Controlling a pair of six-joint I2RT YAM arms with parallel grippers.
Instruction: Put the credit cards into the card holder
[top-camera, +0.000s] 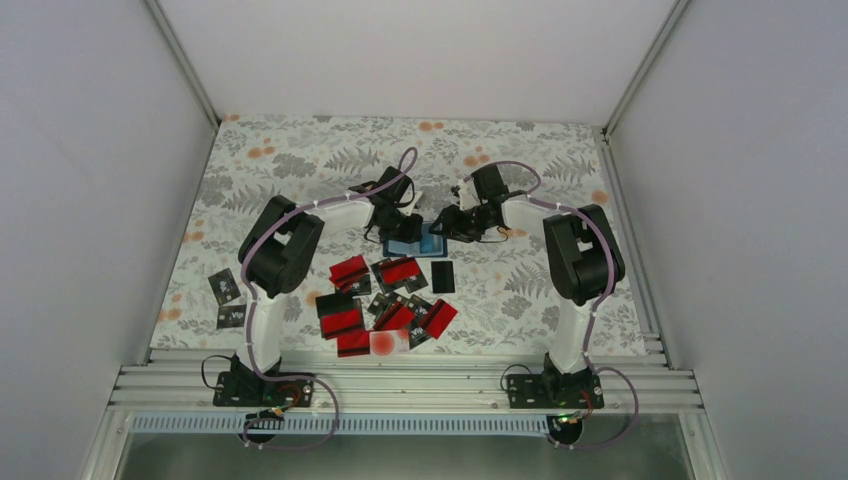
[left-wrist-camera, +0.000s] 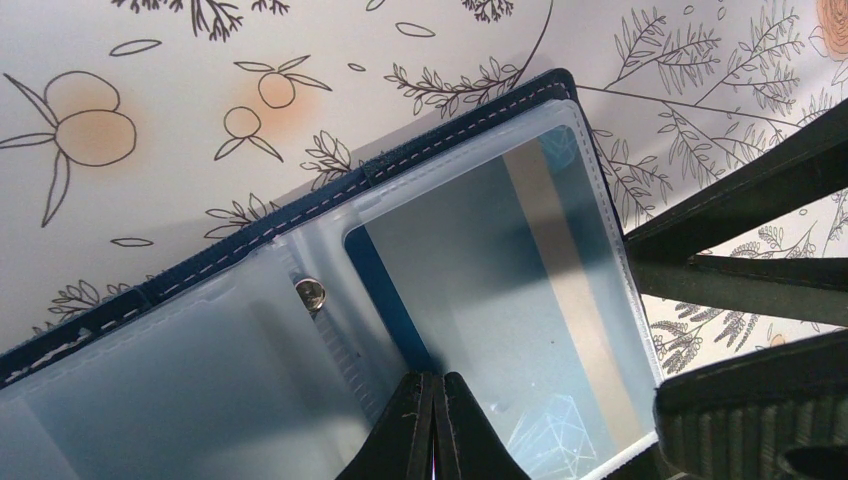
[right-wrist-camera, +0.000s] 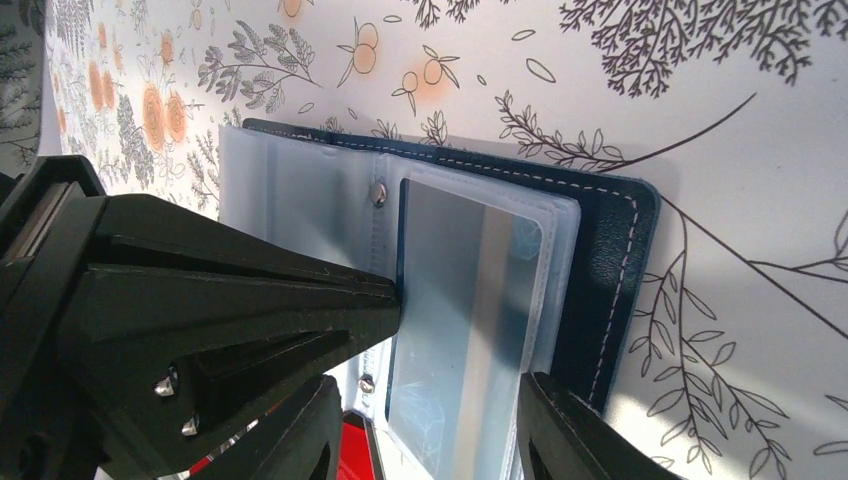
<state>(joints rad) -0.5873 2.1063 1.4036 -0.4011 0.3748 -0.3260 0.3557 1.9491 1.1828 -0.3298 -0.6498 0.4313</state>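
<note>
Found holder (right-wrist-camera: 610, 260) lying open at centre of tabletop (top-camera: 300, 160), blue card (right-wrist-camera: 460, 300) tucked inside it. Saw left gripper (left-wrist-camera: 437, 400) with jaws pressed together at that card's edge, right gripper (right-wrist-camera: 425, 400) with jaws about half open, straddling holder. Noted other cards (top-camera: 400, 270) scattered nearer, apart from holder.

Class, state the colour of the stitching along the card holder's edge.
White stitching on the navy card holder; clearest in the right wrist view.
</note>
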